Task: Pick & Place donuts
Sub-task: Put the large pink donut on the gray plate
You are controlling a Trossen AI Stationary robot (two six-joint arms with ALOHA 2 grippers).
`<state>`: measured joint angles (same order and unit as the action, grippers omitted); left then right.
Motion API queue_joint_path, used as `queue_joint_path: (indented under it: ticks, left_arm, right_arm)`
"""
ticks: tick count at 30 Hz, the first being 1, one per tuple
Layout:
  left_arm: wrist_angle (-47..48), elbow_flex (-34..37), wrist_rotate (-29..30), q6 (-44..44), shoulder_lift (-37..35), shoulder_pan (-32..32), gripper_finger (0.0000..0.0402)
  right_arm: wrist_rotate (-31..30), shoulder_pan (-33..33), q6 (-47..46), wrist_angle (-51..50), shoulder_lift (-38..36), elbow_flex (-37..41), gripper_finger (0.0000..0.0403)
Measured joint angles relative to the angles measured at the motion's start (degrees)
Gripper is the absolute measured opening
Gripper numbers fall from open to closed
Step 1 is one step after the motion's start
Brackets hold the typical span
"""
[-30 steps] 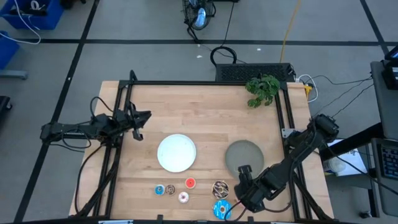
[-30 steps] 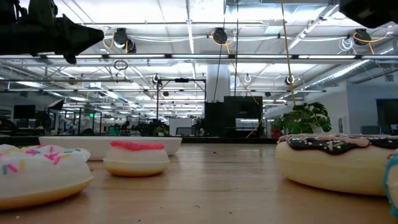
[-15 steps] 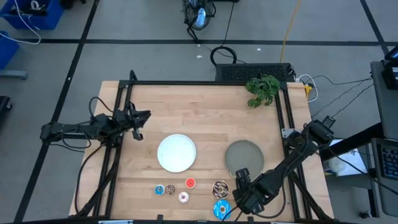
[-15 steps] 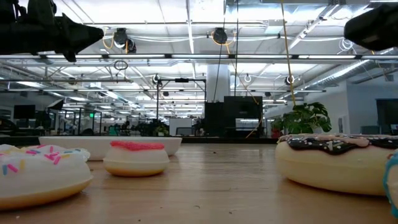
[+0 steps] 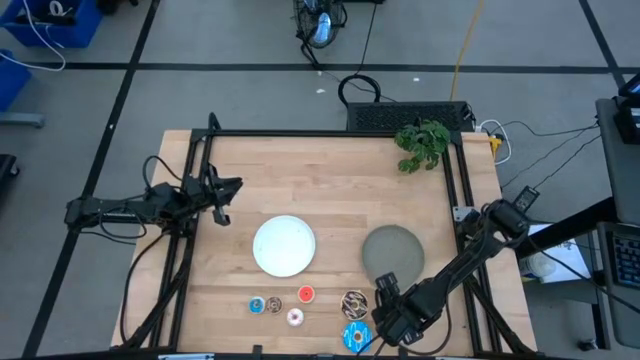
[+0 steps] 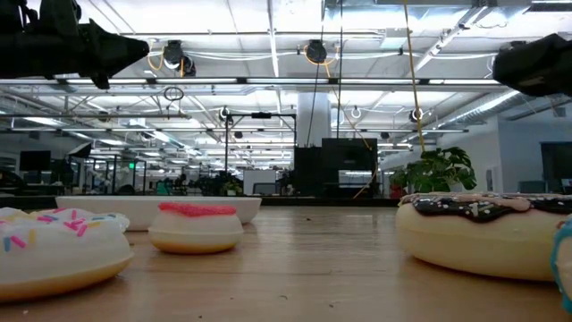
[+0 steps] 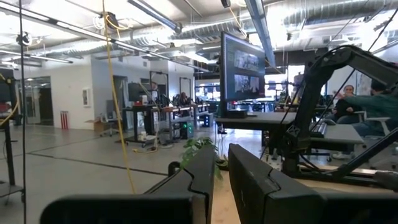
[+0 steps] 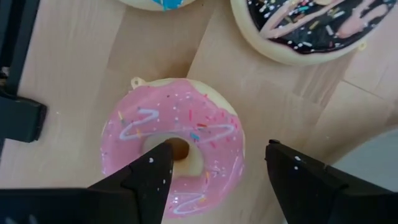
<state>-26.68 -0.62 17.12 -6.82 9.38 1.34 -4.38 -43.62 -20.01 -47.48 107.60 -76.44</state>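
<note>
While my right gripper has crept leftward since a second ago, its jaws hang wide over the pink sprinkled toy donut ring on the wooden worktop, one tip above its hole; left gripper waits, jaws narrow.

- My right gripper hangs low at the table's near right edge, fingers spread wide.
- My left gripper waits at the table's left side, fingers nearly closed.

Your wooden table carries a white plate and grey plate mid-table, a plant sprig at the far right corner, and small donuts along the near edge.
</note>
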Motion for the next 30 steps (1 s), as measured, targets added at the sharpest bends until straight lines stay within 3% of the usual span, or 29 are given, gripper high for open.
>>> queue_joint_path:
  ticks: [13, 17, 25, 27, 30]
  left_arm:
    - [-0.1, 0.0, 0.0, -0.6, 0.0, 0.0, 0.0051]
    - [-0.1, 0.0, 0.0, -2.3, 0.0, 0.0, 0.0051]
    - [-0.1, 0.0, 0.0, -3.2, 0.0, 0.0, 0.0051]
    - [-0.2, 0.0, 0.0, -3.2, 0.0, 0.0, 0.0051]
    - [-0.2, 0.0, 0.0, -2.8, 0.0, 0.0, 0.0051]
  right_arm:
    - [0.5, 0.0, 2.1, 0.7, 4.1, 0.0, 0.0222]
    - [1.5, 0.0, 0.4, 0.9, 4.1, 0.4, 0.0171]
    - [1.7, 0.2, 0.7, -0.9, 3.1, 0.6, 0.0030]
    - [1.7, 0.2, 0.5, -1.8, 1.7, 0.7, 0.0012]
    - [1.5, 0.2, -0.6, -1.9, -1.6, 0.7, 0.0018]
